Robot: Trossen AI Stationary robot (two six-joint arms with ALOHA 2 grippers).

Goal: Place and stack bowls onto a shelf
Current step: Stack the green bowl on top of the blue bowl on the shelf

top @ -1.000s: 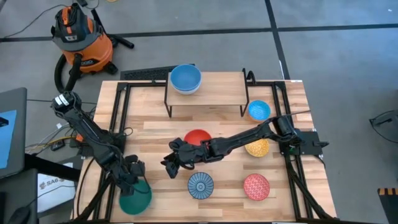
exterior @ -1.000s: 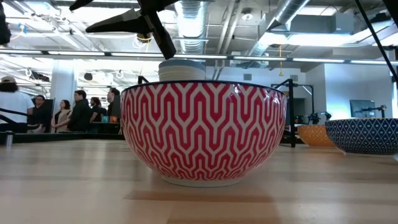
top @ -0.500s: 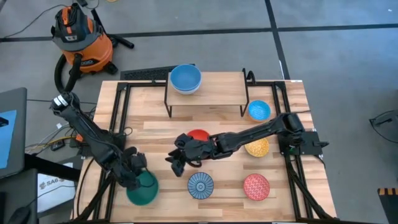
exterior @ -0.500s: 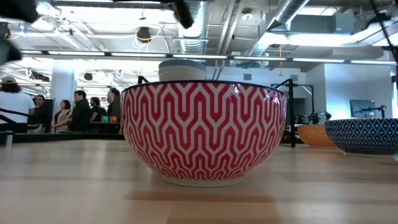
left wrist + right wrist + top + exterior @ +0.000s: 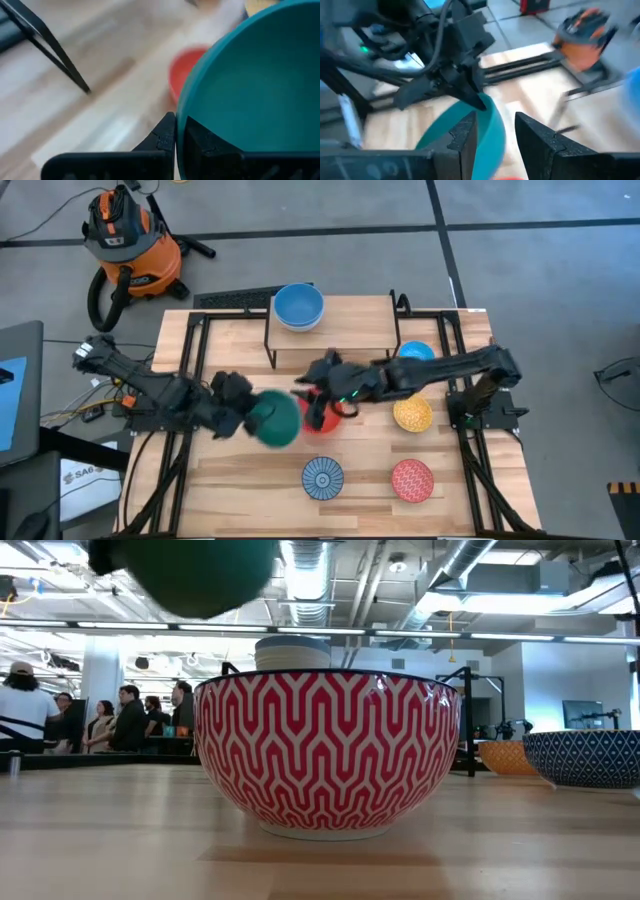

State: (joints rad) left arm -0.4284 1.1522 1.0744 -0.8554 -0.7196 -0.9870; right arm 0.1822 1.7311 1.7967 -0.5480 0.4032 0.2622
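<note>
We see a glossy, smooth teal bowl [image 5: 250, 85], a glazed red-patterned bowl [image 5: 328, 752], a light-wood table [image 5: 250, 470], and a matt black metal frame [image 5: 195, 350].

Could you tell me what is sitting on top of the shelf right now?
A blue bowl sits near the left end of the shelf, with a pale rim showing under it, probably a bowl below. The rest of the plank carries nothing.

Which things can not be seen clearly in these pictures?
- Red bowl: high view, partly covered by the right hand and arm; the left wrist view shows it only as a blur.
- Stack on the shelf: low view, the red zigzag bowl hides all but its top.
- Teal bowl, clamped at its rim by the left hand: cut off by the low view's top edge.
</note>
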